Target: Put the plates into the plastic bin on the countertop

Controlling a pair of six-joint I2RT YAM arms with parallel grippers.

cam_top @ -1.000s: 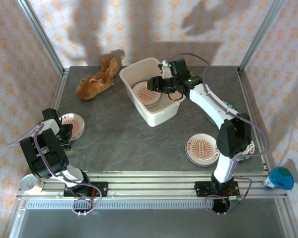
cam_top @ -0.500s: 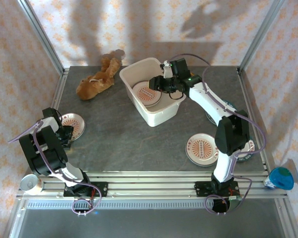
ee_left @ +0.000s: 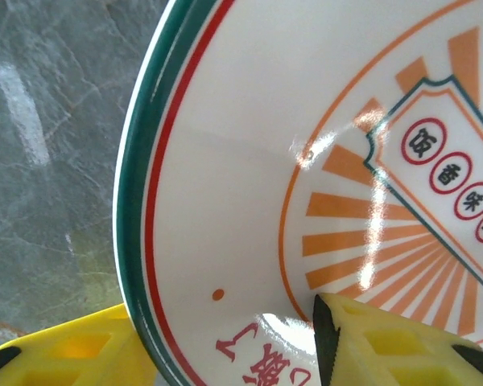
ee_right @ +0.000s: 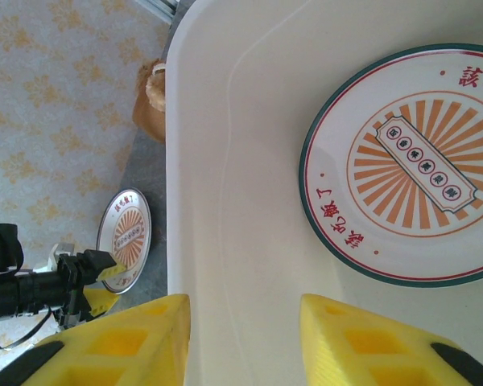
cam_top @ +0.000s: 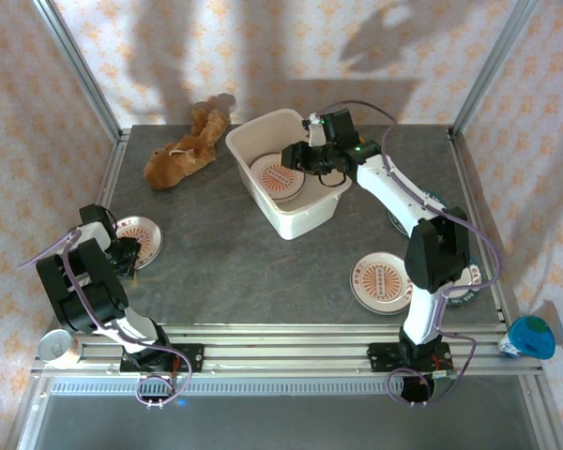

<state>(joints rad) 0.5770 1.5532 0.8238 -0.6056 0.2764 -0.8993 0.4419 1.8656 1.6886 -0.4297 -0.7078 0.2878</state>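
Right pincer (ee_right: 243,299) hangs over the bin (ee_right: 217,201), fingers apart, nothing between them. The bin sits far-centre on the tabletop (cam_top: 225,272), skewed relative to the rails

One binned plate (ee_right: 410,165) lies flat on the bin floor, face up: green rim, red ring, orange sunburst with lettering. In the right wrist view it's off to the right of the pincer and touches neither finger

Left pincer (ee_left: 224,304) is at the left plate (ee_left: 249,161), which lies on the tabletop by the left edge, well apart from the bin. In the left wrist view one yellow finger (ee_left: 64,354) is outside the rim and partly tucked under it. The other finger (ee_left: 386,346) is over the printed face, so the rim runs between them. Can't tell whether they're pressing on it or just straddling it

Other plates out on the tabletop:
- near-right plate (cam_top: 380,281), face up, just left of the right arm
- half-hidden plate (cam_top: 470,283), just right of that arm, mostly covered by it
- far-right plate (cam_top: 434,201), only a green-rimmed edge showing behind the arm

A brown stuffed toy (cam_top: 183,155) lies far left, near the bin's left corner but apart from it
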